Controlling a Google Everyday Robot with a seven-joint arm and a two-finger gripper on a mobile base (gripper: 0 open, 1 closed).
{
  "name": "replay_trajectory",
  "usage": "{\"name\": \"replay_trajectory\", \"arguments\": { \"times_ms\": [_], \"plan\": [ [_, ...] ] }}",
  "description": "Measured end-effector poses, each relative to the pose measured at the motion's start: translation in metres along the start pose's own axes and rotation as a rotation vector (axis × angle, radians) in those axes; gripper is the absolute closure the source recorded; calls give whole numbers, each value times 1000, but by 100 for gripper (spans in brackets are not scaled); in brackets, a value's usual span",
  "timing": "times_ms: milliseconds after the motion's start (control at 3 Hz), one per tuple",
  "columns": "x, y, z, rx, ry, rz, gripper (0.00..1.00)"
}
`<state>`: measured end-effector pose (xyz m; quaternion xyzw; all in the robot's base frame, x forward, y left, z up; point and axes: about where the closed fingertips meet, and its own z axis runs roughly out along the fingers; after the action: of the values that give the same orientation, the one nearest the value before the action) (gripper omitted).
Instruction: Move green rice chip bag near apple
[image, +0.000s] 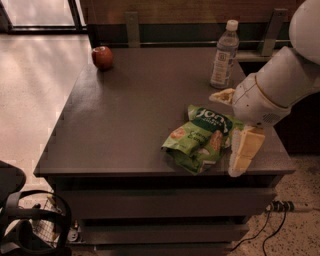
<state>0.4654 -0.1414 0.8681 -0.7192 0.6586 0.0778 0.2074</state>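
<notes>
The green rice chip bag (197, 139) lies flat on the dark table (125, 115), near the front right. The red apple (102, 57) sits at the table's far left corner, well apart from the bag. My gripper (227, 132) hangs from the white arm at the right, right at the bag's right edge. It is open: one pale finger (245, 150) reaches down beside the bag at the table's front edge, the other (222, 95) sits behind the bag's top. The bag is not lifted.
A clear water bottle (224, 55) with a white cap stands at the back right, just behind my arm. A black office chair (20, 220) is on the floor at lower left. A power strip (282, 206) and cables lie at lower right.
</notes>
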Motion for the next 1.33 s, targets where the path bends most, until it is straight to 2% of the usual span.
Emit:
{"name": "replay_trajectory", "arguments": {
  "times_ms": [333,667,1000,1333],
  "plan": [
    [-9,-5,17,12,-39,-96,0],
    [-20,-15,21,38,-50,-155,0],
    [-30,-26,40,47,-41,-177,0],
    [-26,-28,65,30,-8,-146,0]
  ]
}}
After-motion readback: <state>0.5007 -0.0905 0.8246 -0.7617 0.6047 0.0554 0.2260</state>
